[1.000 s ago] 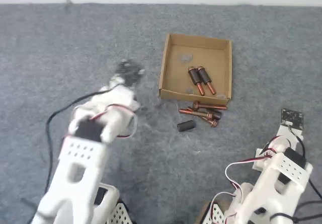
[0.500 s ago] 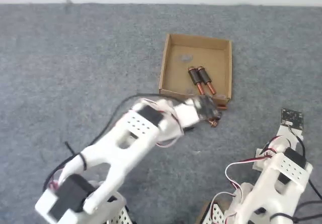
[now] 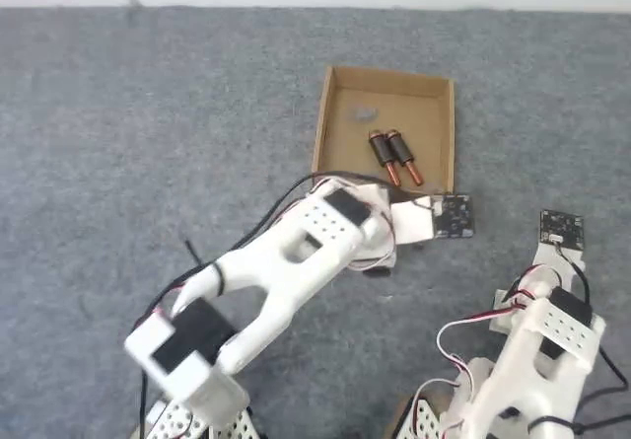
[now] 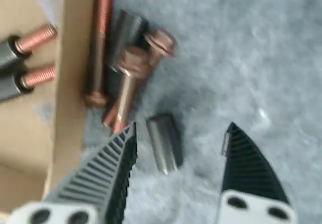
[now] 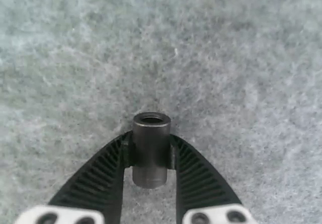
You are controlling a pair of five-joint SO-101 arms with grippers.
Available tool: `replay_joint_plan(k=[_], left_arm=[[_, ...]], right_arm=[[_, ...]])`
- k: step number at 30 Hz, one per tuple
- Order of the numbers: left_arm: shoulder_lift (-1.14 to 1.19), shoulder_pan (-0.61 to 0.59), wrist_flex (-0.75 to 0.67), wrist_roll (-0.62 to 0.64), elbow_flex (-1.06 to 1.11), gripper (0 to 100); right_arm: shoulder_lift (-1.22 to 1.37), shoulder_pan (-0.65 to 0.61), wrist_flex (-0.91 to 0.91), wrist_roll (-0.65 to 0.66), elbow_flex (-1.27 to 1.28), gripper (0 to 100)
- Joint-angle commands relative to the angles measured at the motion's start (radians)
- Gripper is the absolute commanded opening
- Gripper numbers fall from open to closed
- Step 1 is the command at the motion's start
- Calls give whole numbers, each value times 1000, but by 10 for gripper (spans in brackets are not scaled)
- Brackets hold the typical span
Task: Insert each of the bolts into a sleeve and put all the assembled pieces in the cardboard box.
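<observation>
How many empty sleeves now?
3: one sleeve in the right gripper, one on the carpet between the left gripper's open fingers, one among the loose bolts by the cardboard box. More may be hidden.

Jaws stand wide apart, a loose sleeve (image 4: 165, 143) between their tips, bolts (image 4: 125, 85) near.

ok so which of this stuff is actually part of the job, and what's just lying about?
Job:
- cardboard box
- two assembled pieces in it
- loose bolts beside it
- loose sleeve by the open left gripper
- sleeve held in the right gripper

Lying about:
- grey carpet
- grey smudge on the box floor, unidentifiable
</observation>
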Motion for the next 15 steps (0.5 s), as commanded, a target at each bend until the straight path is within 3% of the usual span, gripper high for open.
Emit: replay_joint_plan(k=[1,15], left_arm=[[58,-5,6,-6,-143,223],[281,-23,46,-8,-372,203]], right_arm=[[-31,-10,-16,15,-5,6],[-31,-33,-18,15,-5,6]])
